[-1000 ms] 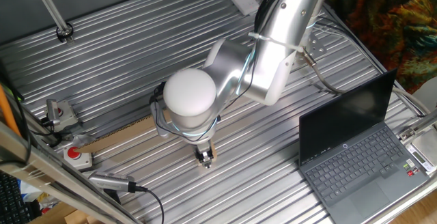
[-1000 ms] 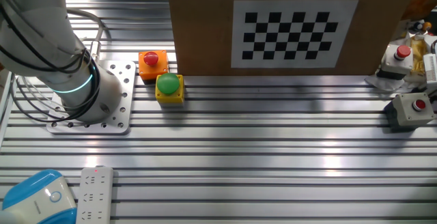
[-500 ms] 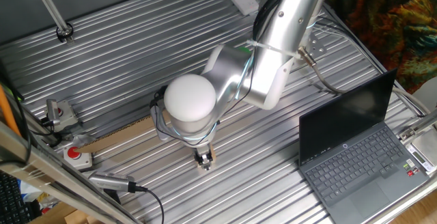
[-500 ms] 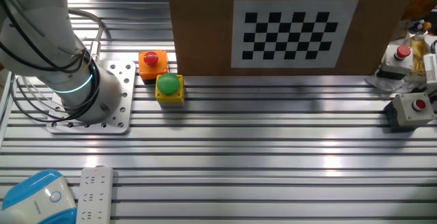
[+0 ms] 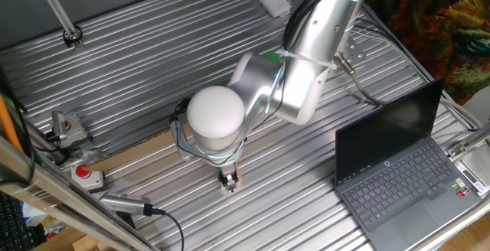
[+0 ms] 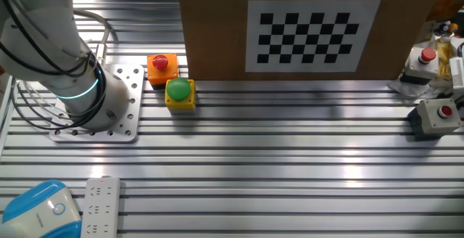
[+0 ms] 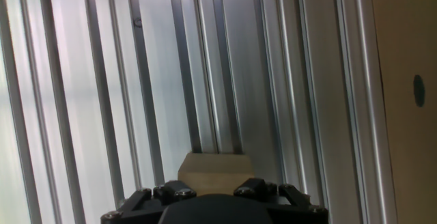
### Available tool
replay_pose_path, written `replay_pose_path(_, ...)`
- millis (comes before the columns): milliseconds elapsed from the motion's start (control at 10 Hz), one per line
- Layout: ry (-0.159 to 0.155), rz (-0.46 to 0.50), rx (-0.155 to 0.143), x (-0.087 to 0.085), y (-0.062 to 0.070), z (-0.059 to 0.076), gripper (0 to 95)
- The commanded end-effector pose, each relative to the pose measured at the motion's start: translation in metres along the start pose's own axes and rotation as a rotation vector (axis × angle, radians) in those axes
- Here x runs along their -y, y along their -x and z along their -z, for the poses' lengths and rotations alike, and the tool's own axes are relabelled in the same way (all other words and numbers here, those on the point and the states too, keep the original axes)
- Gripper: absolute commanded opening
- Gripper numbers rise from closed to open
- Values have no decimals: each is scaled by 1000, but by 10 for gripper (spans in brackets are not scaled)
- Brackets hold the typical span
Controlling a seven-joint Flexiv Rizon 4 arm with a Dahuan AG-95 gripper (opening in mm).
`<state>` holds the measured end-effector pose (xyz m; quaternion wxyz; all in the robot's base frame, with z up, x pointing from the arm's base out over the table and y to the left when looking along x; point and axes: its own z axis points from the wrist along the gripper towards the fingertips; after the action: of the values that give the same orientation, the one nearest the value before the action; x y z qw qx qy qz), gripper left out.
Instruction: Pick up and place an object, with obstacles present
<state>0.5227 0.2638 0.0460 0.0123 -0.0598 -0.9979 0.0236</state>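
The arm bent over the ribbed table (image 5: 153,60), wrist pointing straight down, its end effector (image 5: 228,180) low above the surface and closed on the small tan block (image 7: 214,172), near the long cardboard strip (image 5: 134,153).

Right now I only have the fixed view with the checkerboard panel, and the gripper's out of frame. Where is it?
Observer: The gripper points down, low over the ribbed table, partly hidden under the arm's white joint cap.
Operator: Block?
Observer: The hand view shows the block right at the gripper's front edge. I cannot tell whether the fingers are clamped on it.
Operator: Obstacle strip?
Observer: The strip stands upright on the table to one side of the gripper, apart from it, running toward the red button.
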Motion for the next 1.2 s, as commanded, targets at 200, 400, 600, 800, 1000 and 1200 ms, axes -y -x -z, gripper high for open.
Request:
replay_pose_path(200, 20, 0, -17, 1, -1, 1, 0)
replay_pose_path(400, 21, 34, -30, 2, -1, 0, 190)
replay_pose_path(600, 21, 53, -45, 2, -2, 0, 570)
replay_pose_path(800, 25, 70, -63, 2, -2, 0, 760)
replay_pose_path(1000, 24, 76, -67, 2, -2, 0, 950)
replay_pose_path(1200, 25, 78, -66, 2, -2, 1, 950)
